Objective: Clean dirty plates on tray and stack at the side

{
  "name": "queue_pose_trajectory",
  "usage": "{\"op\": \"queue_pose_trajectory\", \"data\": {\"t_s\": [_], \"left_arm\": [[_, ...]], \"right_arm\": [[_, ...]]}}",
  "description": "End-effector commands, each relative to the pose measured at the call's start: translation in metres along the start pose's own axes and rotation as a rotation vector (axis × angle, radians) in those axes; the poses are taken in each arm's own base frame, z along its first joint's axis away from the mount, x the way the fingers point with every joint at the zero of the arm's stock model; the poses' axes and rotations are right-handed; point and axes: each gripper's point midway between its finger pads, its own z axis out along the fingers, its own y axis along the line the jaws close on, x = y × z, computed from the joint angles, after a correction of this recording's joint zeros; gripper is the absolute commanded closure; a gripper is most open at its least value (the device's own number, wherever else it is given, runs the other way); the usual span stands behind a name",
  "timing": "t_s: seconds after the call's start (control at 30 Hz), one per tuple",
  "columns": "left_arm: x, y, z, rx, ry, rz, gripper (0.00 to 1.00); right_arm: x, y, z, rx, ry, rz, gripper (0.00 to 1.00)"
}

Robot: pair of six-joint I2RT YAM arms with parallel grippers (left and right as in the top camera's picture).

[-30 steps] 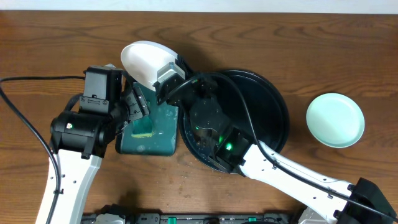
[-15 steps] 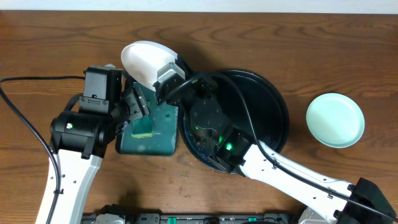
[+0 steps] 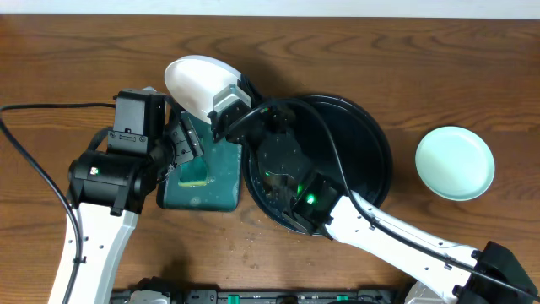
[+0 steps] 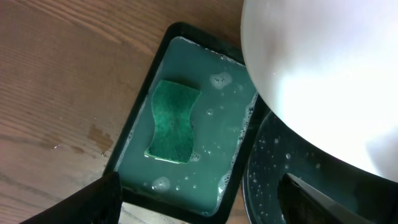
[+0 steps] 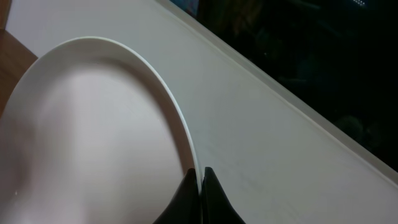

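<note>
Nearest the robot's base, the left gripper hangs with its jaws wide apart over the green tray, where a sponge lies in soapy water, beside the black tray. Off to the right, well apart from it, a pale plate lies flat on the table. Farthest back, the right gripper is clamped on the rim of a white plate, holding it tilted above the green tray's far end.

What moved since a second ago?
Nothing visibly moved. The right gripper still pinches the white plate by its rim, the left gripper stays open over the sponge, and the other plate still lies beside the black tray.
</note>
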Motion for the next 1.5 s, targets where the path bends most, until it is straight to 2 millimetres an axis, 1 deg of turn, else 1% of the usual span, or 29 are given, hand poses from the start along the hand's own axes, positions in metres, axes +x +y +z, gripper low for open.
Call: {"op": "queue_pose_trajectory", "data": {"t_s": [0.0, 0.43, 0.47, 0.53, 0.57, 0.6, 0.67, 0.73, 0.77, 0.83, 0.9, 1.0, 1.07, 1.1, 1.17, 1.23, 1.27, 1.33, 1.4, 1.43, 1.47], "left_arm": [[-0.004, -0.001, -0.004, 0.010, -0.009, 0.004, 0.19], [-0.004, -0.001, -0.004, 0.010, -0.009, 0.004, 0.20], [-0.004, -0.001, -0.004, 0.010, -0.009, 0.004, 0.20], [-0.004, -0.001, -0.004, 0.010, -0.009, 0.004, 0.19], [-0.004, -0.001, -0.004, 0.010, -0.009, 0.004, 0.19], [-0.004, -0.001, -0.004, 0.010, -0.009, 0.004, 0.19], [-0.004, -0.001, -0.004, 0.010, -0.009, 0.004, 0.19], [-0.004, -0.001, -0.004, 0.010, -0.009, 0.004, 0.19], [-0.004, -0.001, -0.004, 0.010, -0.009, 0.004, 0.20], [-0.004, -0.001, -0.004, 0.010, -0.009, 0.004, 0.19], [-0.004, -0.001, -0.004, 0.010, -0.009, 0.004, 0.20], [-0.004, -0.001, -0.004, 0.010, -0.009, 0.004, 0.19], [-0.004, -0.001, -0.004, 0.010, -0.009, 0.004, 0.19], [-0.004, -0.001, -0.004, 0.010, -0.009, 0.004, 0.19], [-0.004, -0.001, -0.004, 0.010, -0.009, 0.004, 0.20], [-0.004, -0.001, -0.004, 0.010, -0.009, 0.004, 0.19], [-0.004, -0.001, -0.004, 0.010, -0.009, 0.004, 0.19], [-0.004, -0.001, -0.004, 0.010, -0.009, 0.004, 0.19], [-0.004, -0.001, -0.004, 0.010, -0.009, 0.004, 0.19], [-0.004, -0.001, -0.004, 0.010, -0.009, 0.004, 0.19], [-0.004, -0.001, -0.004, 0.010, -0.009, 0.004, 0.19]], "right_arm": [[-0.017, -0.014, -0.007, 0.038, -0.026, 0.027, 0.99], [-0.018, -0.016, -0.007, 0.047, -0.026, 0.028, 0.99], [-0.016, -0.019, -0.007, 0.064, -0.016, 0.000, 0.99], [-0.016, -0.024, -0.007, 0.091, -0.011, 0.026, 0.99], [-0.017, -0.022, -0.007, 0.080, -0.017, 0.038, 0.99], [-0.019, -0.017, -0.008, 0.064, -0.020, 0.022, 0.99], [-0.018, -0.018, -0.010, 0.077, -0.010, -0.046, 0.99], [-0.018, -0.022, -0.010, 0.099, -0.005, -0.004, 0.99], [-0.019, -0.018, -0.011, 0.082, -0.012, 0.012, 0.99], [-0.020, -0.013, -0.012, 0.062, -0.016, -0.030, 0.99], [-0.019, -0.015, -0.011, 0.073, -0.012, -0.031, 0.99], [-0.014, -0.021, -0.009, 0.093, 0.006, 0.017, 0.99], [0.000, -0.032, -0.005, 0.132, 0.049, 0.112, 0.99], [0.012, -0.039, -0.002, 0.162, 0.086, 0.182, 0.99], [0.050, -0.052, 0.004, 0.213, 0.189, 0.342, 0.99], [0.097, -0.059, 0.007, 0.243, 0.313, 0.546, 0.99], [0.116, -0.057, 0.007, 0.227, 0.370, 0.634, 0.99], [0.144, -0.046, 0.008, 0.135, 0.480, 0.789, 0.99], [0.161, -0.029, 0.006, -0.030, 0.589, 0.958, 0.99], [0.165, -0.024, 0.003, -0.108, 0.633, 1.019, 0.99], [0.169, -0.023, -0.001, -0.172, 0.670, 1.061, 0.99]]}}
